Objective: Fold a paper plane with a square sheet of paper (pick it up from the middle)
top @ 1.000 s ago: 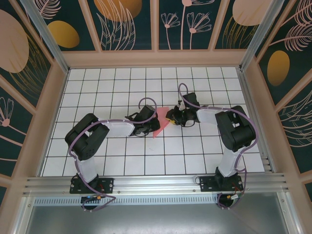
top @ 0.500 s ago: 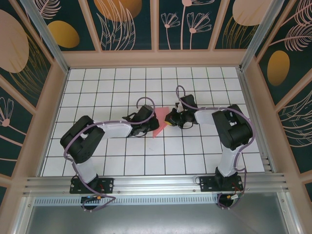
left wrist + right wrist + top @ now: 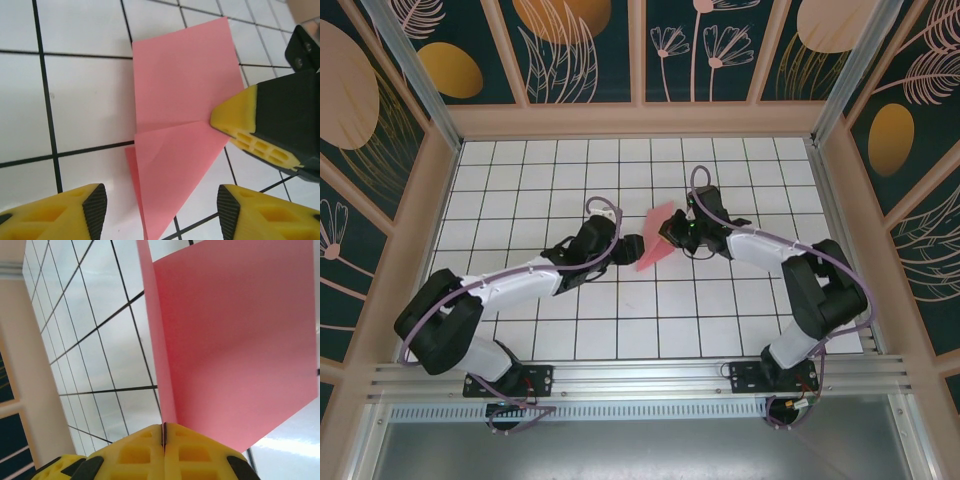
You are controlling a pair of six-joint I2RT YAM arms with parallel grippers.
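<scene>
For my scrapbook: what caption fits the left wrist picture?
Open left gripper over pink paper while the right gripper pinches its edge.

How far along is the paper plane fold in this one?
Partway. Done: the pink paper carries at least one diagonal fold, giving a pointed end. In hand: the right gripper is shut on the paper's edge, while the left gripper stands open either side of that point, not gripping. Left: the upper part is one broad flat panel, so no narrow dart yet.
</scene>
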